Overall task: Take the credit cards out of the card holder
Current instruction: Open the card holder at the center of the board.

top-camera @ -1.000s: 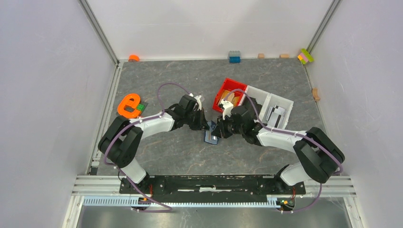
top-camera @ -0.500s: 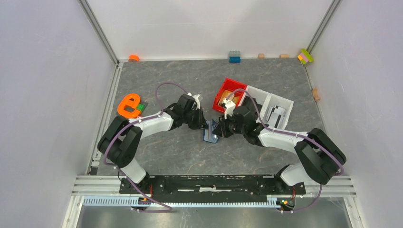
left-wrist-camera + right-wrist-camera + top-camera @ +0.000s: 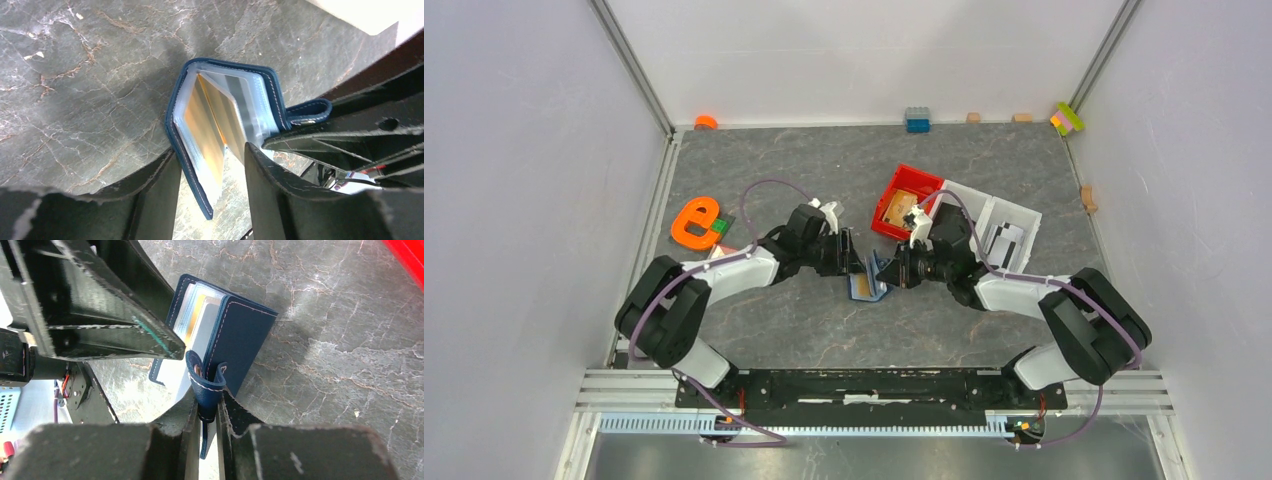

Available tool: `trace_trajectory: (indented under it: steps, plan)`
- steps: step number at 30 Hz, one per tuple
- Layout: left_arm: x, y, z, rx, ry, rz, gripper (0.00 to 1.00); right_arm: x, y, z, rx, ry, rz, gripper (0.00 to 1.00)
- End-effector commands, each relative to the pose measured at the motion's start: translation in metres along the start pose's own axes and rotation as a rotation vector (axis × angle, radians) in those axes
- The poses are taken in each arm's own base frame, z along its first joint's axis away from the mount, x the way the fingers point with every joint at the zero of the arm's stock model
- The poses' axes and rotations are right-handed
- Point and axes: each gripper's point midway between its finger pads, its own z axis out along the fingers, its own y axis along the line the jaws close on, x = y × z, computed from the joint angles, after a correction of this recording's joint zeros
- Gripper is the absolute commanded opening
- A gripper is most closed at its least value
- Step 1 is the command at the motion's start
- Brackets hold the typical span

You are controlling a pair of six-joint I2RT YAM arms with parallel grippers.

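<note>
Between the parted fingers of the left gripper lies the near cover of the wallet, together with a few of its clear sleeves. The jaws stand open. The cover's outer face lies against one finger, and a strip of table shows between the sleeves and the other finger.

The wallet stands on edge on the table, spread open in a V. Its spine points away from the left jaws and its open side faces them. Copper-toned cards sit inside the sleeves, none of them drawn out.

On the far side of the wallet, the right gripper has its jaws closed on the snap tab. The tab loops out from the outer cover and is pinched between the two fingers. From this side the cards show only as a yellow-orange edge just above the tab.

In the overhead view the two grippers face each other with the wallet between them. A red tray lies beyond the right jaws, apart from the wallet.
</note>
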Motion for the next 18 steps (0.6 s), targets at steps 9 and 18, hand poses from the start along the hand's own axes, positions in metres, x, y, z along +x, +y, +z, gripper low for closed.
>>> trace_trajectory:
  steps: [9,18]
  plan:
    - [-0.014,-0.027,-0.014,0.116,-0.061,0.029,0.59,-0.012,0.007,-0.001,-0.039,-0.049,-0.010,0.11]
    - [-0.009,0.003,0.005,-0.033,0.008,0.008,0.03,-0.018,-0.019,-0.008,0.126,-0.063,-0.028,0.51]
